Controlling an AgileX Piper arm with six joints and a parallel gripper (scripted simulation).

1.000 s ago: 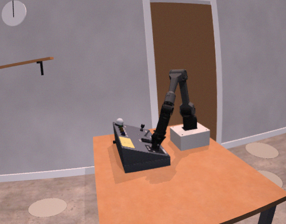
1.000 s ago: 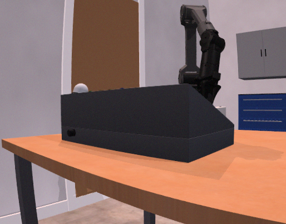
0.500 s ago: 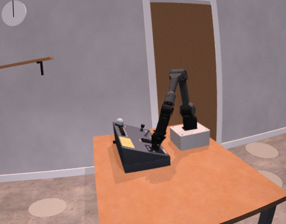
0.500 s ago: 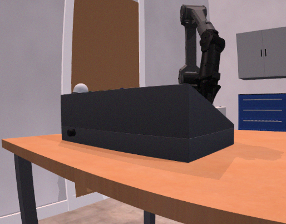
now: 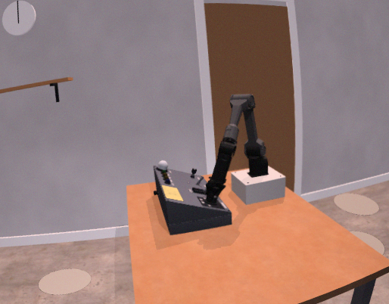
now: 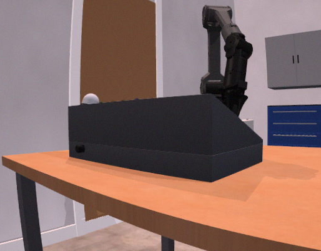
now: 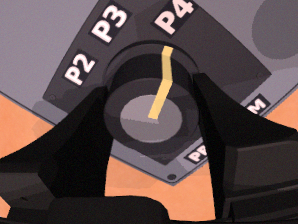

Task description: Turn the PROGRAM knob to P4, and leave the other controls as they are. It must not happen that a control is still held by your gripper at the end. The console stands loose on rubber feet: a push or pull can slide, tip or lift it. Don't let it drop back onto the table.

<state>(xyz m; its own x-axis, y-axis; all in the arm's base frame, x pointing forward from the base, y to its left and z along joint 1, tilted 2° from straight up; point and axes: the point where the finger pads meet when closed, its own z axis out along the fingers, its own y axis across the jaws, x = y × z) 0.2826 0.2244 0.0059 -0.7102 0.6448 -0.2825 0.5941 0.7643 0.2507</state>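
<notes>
The dark wedge-shaped console stands on the orange table. In the wrist view the round PROGRAM knob sits between my two dark fingers, and its yellow pointer line aims at the P4 label. The P3 label and the P2 label lie to the left of it. My gripper is shut on the knob, one finger on each side. In the top view my gripper reaches down onto the console's lower right panel. In the exterior view the console's back hides the knob.
The console also carries a white dome, a yellow plate and a small toggle lever. My arm's white base block stands behind the console to the right. A small black knob sits on the console's back.
</notes>
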